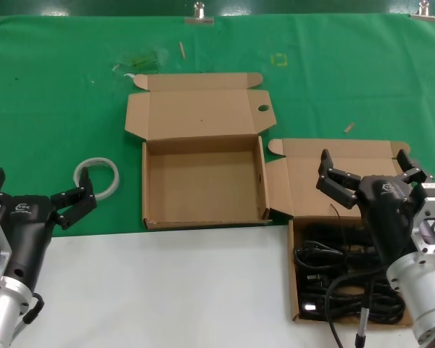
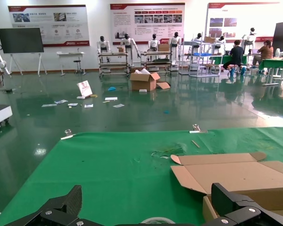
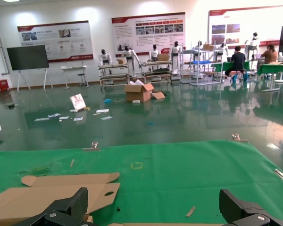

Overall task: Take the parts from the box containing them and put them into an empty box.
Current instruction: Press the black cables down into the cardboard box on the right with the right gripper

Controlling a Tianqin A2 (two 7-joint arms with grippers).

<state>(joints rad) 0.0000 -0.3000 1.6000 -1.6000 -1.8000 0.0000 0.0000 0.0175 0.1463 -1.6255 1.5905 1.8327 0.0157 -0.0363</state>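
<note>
Several black power cords (image 1: 344, 279) lie in looped bundles in the brown cardboard box (image 1: 293, 272) at the front right, its lid (image 1: 341, 150) open behind it. The empty box (image 1: 203, 181) stands in the middle with its lid (image 1: 199, 112) folded back and a round hole (image 1: 263, 109) in one flap. My right gripper (image 1: 364, 163) is open and empty above the back of the cord box. My left gripper (image 1: 40, 190) is open and empty at the front left, near the white ring. The empty box's lid also shows in the left wrist view (image 2: 236, 172) and the right wrist view (image 3: 52, 193).
A white ring (image 1: 96, 176) lies on the green cloth (image 1: 58, 94) left of the empty box, and its edge shows in the left wrist view (image 2: 156, 220). Small scraps (image 1: 349, 127) lie on the cloth at the back. The white table front (image 1: 167, 290) is bare left of the cord box.
</note>
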